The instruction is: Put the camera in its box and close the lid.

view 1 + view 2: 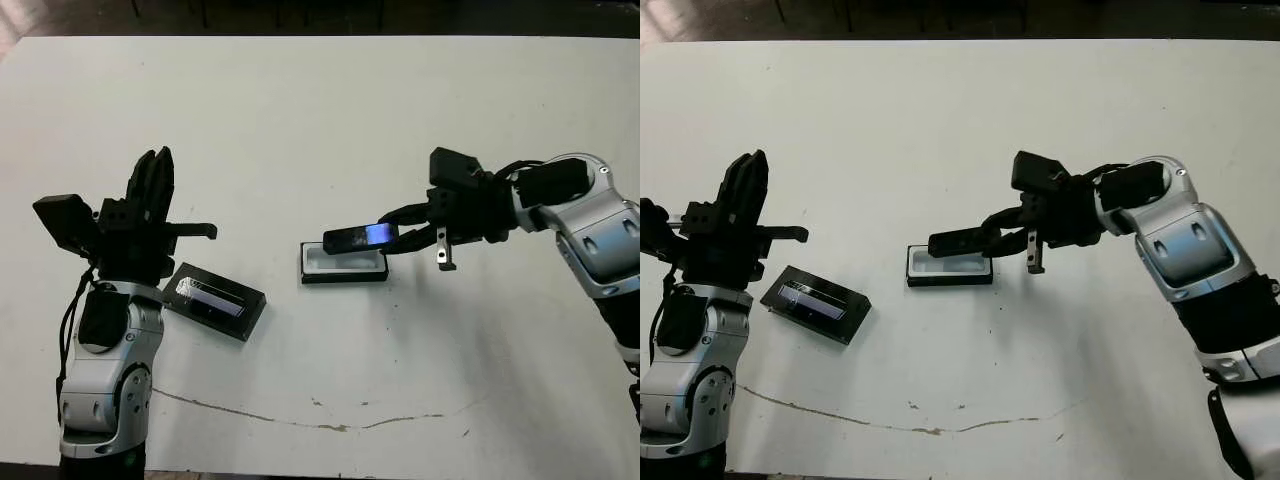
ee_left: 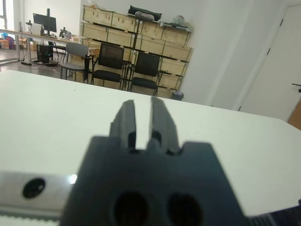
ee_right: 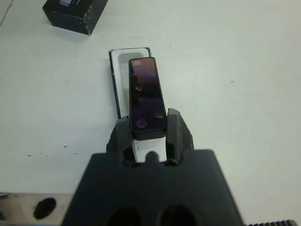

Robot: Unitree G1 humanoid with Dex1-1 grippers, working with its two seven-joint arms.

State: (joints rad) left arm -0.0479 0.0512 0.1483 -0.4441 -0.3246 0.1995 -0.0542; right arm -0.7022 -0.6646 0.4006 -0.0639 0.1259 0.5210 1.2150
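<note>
Camera (image 3: 146,98) lengthwise over box (image 1: 344,264), clamped in right pincer (image 3: 148,128); left pincer (image 2: 142,125) nearly together.

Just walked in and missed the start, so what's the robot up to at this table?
The right tool holds the camera by one end, poised just above the open box in the middle of the white table; it is not yet resting inside. The lid lies flat on the table off to the robot's left, apart from the box. The left tool is raised beside the lid, holding nothing, its fingers nearly together.
</note>
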